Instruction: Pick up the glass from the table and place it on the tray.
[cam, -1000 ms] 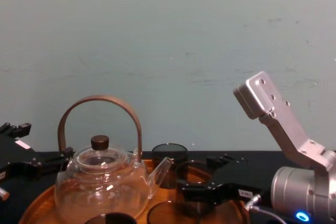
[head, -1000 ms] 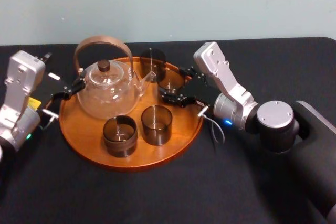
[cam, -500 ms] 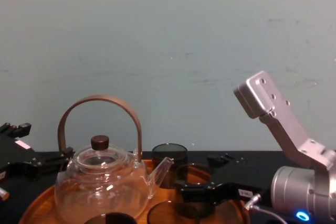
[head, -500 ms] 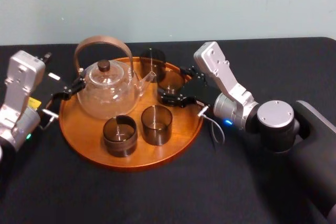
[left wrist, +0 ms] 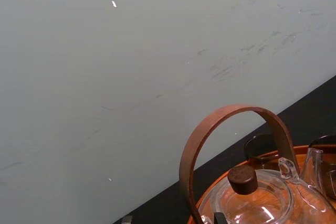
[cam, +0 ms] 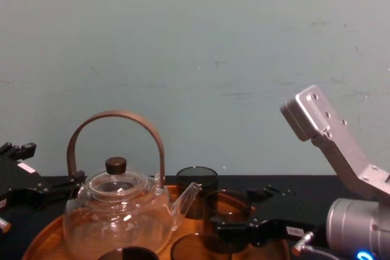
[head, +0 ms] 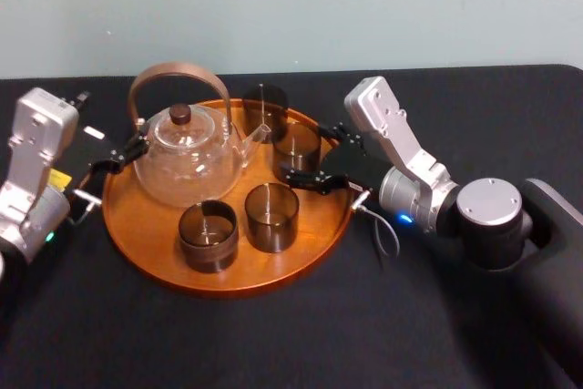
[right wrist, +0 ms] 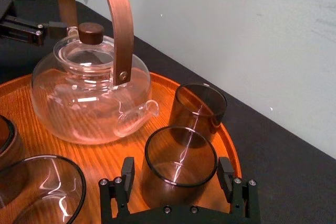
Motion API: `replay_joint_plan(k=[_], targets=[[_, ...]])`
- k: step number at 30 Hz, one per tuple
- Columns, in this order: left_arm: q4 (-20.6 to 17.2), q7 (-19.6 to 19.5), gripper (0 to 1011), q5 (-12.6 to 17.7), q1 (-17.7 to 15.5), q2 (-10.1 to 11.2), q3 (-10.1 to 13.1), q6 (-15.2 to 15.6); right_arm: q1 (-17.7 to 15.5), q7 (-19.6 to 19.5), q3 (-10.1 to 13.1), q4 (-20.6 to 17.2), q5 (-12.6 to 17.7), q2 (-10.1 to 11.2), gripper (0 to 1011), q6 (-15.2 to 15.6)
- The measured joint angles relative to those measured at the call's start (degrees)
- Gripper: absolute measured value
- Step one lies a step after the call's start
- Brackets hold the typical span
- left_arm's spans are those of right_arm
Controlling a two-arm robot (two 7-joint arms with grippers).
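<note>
Nearest the robot, the black surface runs up to the round wooden tray. On it a front-left glass and a front-right glass stand side by side, just short of the right tool. That tool reaches in low over the tray's right rim with its fingers spread wide, clamping nothing. The glass stands upright on the tray between them. There is a clear gap at one finger; whether the other finger touches the glass I cannot tell. Just past the fingertips a rear glass sits near the far rim. Off to the tool's left stands the clear teapot with its bent wooden handle. Beyond the teapot, at the tray's left rim, the left tool hangs with its fingers apart, gripping nothing. A pale wall stands behind everything.
</note>
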Motion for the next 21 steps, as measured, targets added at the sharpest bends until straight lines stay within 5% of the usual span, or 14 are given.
replay_joint_plan(k=[21], targets=[[0.0,0.0,1009,0.0,0.0,0.0,0.0,0.0,-3.1,0.7,0.2,-3.1,1.0,2.7,1002,0.0]])
